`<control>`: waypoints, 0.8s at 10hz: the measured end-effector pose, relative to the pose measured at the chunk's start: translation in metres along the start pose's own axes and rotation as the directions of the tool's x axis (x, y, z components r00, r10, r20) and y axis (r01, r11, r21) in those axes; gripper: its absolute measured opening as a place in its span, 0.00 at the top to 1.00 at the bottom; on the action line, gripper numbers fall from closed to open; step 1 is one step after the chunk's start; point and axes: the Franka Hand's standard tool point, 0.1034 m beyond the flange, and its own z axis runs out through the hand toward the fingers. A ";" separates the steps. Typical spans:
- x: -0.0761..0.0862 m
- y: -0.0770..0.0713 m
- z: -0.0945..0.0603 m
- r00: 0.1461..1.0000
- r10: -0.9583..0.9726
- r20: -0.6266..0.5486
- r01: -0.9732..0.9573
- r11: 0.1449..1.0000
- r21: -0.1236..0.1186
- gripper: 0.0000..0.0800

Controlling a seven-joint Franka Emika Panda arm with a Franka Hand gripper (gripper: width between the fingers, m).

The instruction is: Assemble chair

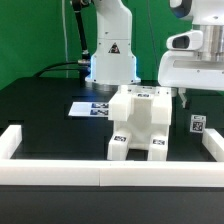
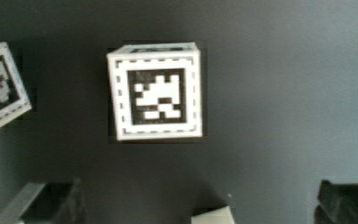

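You're hovering the hand (image 1: 185,98) spread wide open and gripping nothing, and the small tagged chair block (image 1: 197,125) is sitting on the surface (image 1: 40,105) just below it, on the exterior view's right of the half-built chair (image 1: 140,120), long axis running crosswise to the hand's closing line.

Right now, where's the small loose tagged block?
Exterior view's right: the small tagged block stands on the black table, apart from the chair body, just under the open gripper.

We see the chair (image 1: 140,118) as smooth matt white plastic w/ printed b/w tags (image 1: 157,143); counter (image 1: 45,95) at its 9 o'clock looks matt black.
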 end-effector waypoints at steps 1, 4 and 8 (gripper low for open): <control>-0.004 0.000 0.006 1.000 -0.008 0.007 0.008 1.000 -0.009 0.19; -0.002 0.005 0.009 1.000 -0.030 0.010 0.030 0.999 -0.015 0.19; 0.001 0.007 0.004 0.999 -0.036 0.007 0.036 0.999 -0.011 0.19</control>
